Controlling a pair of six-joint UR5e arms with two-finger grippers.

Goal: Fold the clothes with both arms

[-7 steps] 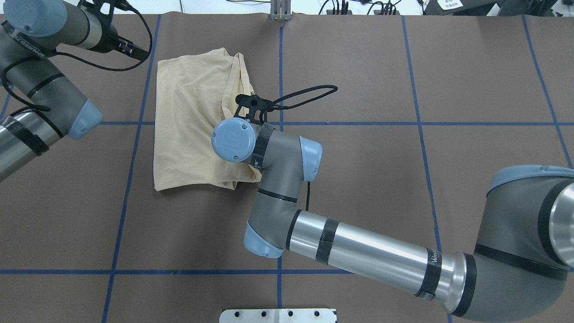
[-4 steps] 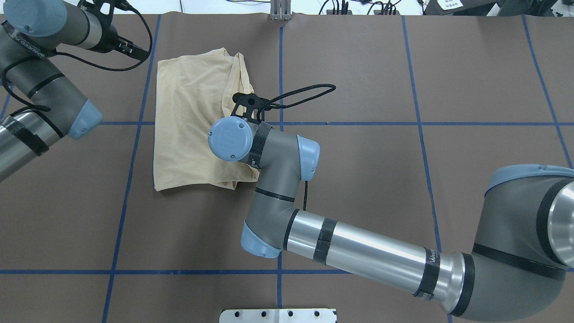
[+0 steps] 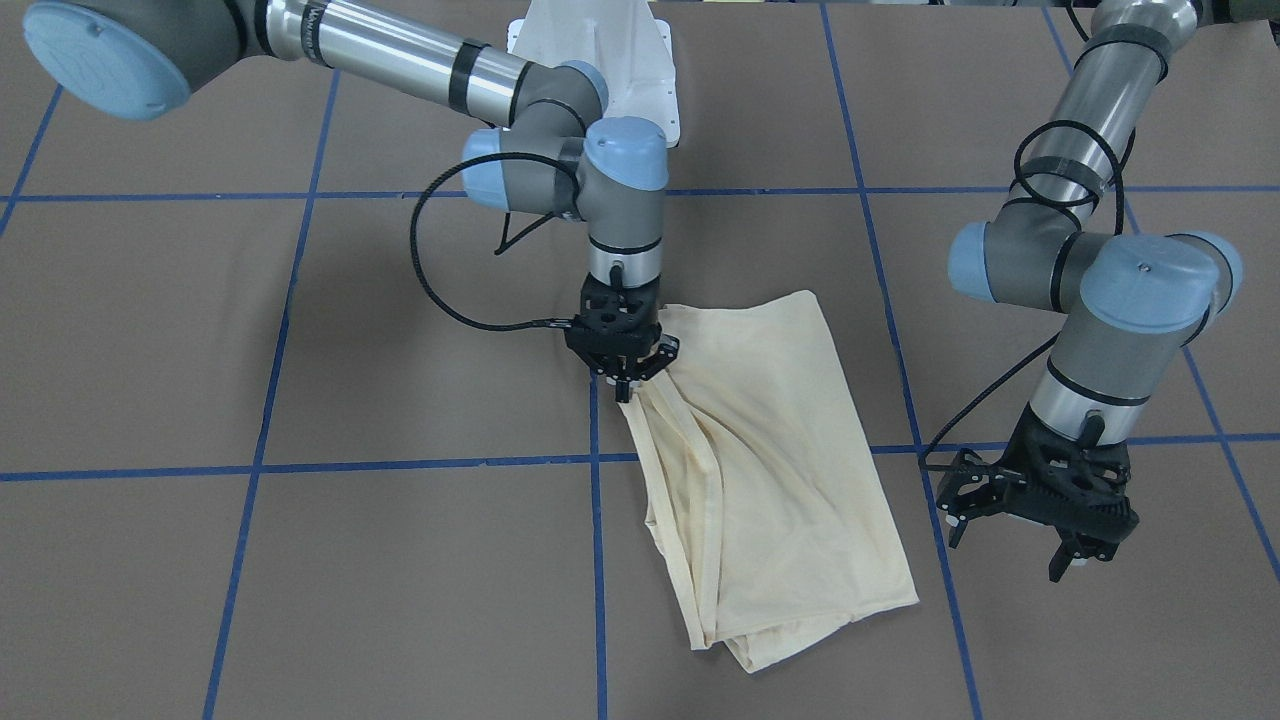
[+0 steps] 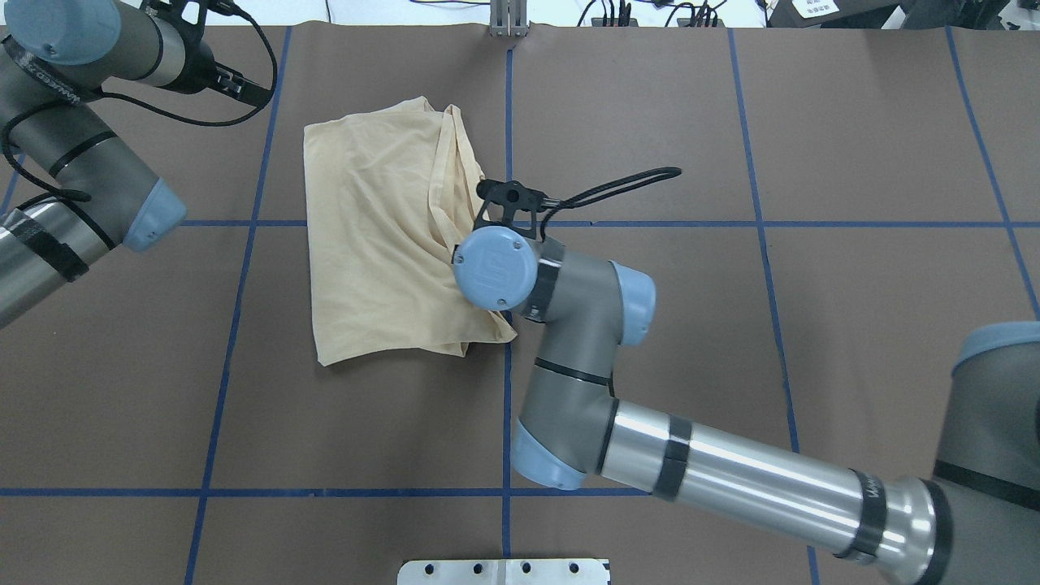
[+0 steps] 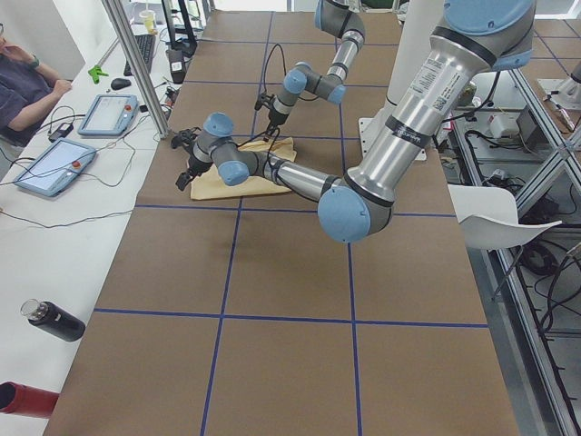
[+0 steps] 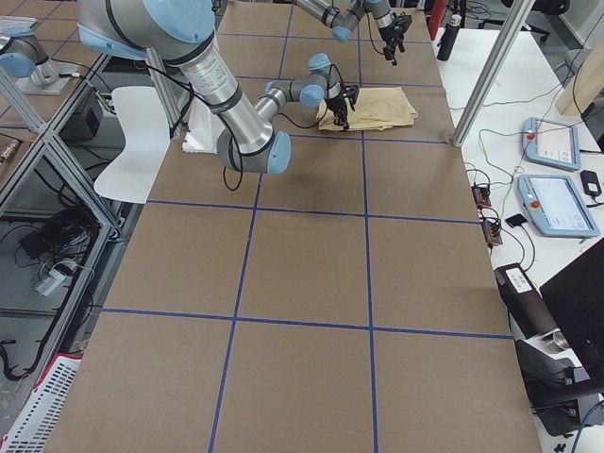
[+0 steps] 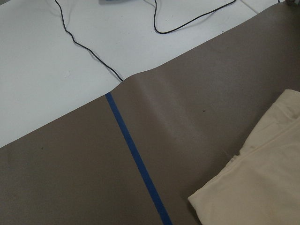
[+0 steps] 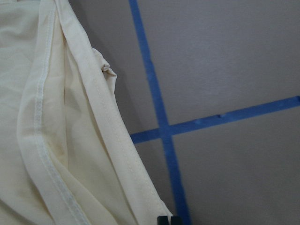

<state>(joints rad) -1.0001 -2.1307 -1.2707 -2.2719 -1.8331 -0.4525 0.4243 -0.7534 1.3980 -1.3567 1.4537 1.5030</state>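
The T-shirt (image 4: 382,244) lies loosely folded on the bench (image 4: 731,325), left of its middle and toward the far edge. The right pincer (image 3: 622,383) is clenched on its gathered side hem. The left pincer (image 3: 1045,545) hangs released, just beside the cloth. Pulling low and slowly should keep the 2 layers aligned.

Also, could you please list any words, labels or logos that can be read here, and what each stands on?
No text reads clearly.
Strap on the left arm: white lettering, too blurred to read.
Band on the right arm: white lettering, too blurred.
Blue wrist cap: raised logo, not legible.
T-shirt: no print showing.
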